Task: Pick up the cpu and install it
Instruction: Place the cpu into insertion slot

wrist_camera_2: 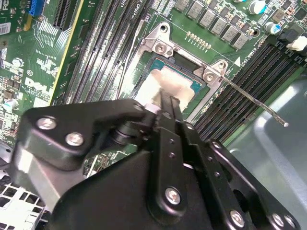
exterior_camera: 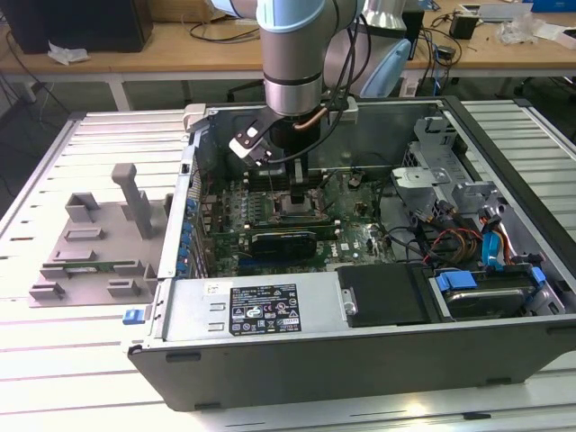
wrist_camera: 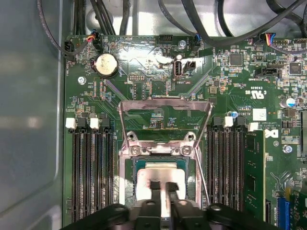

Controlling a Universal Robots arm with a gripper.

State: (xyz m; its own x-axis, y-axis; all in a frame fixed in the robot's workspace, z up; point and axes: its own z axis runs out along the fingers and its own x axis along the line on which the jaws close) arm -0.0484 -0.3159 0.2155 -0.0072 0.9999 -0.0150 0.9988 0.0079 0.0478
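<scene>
The cpu [wrist_camera: 160, 171] lies flat in the socket [wrist_camera: 163, 150], pale metal top up, directly under my gripper [wrist_camera: 163, 187]. My jaws are pressed nearly together with a thin slit between the fingertips [wrist_camera: 155, 186], and the tips are over the middle of the chip's top, not at its edges. I cannot tell whether they touch it.

Well to the exterior view's left of the socket, outside the computer case [exterior_camera: 360, 360], a grey moulded fixture plate [exterior_camera: 90, 243] sits on the slatted table [exterior_camera: 54, 378]. A label-covered metal box [exterior_camera: 261, 306] stands on the near side of the socket, inside the case wall. The green motherboard [exterior_camera: 360, 238] lies all round the socket, and my arm comes straight down onto it.

In the first wrist view, the socket's metal load plate [wrist_camera: 165, 101] stands swung up. Black memory slots [wrist_camera: 91, 167] flank the socket on both sides, and a memory stick [wrist_camera: 253, 172] sits in an outer one. A coin cell battery [wrist_camera: 106, 64] lies beyond the raised plate. In the second wrist view, the thin lever rod [wrist_camera_2: 254, 103] sticks out from a socket corner. To the exterior view's right of the socket are the drive bays and blue and red cables [exterior_camera: 490, 243].
</scene>
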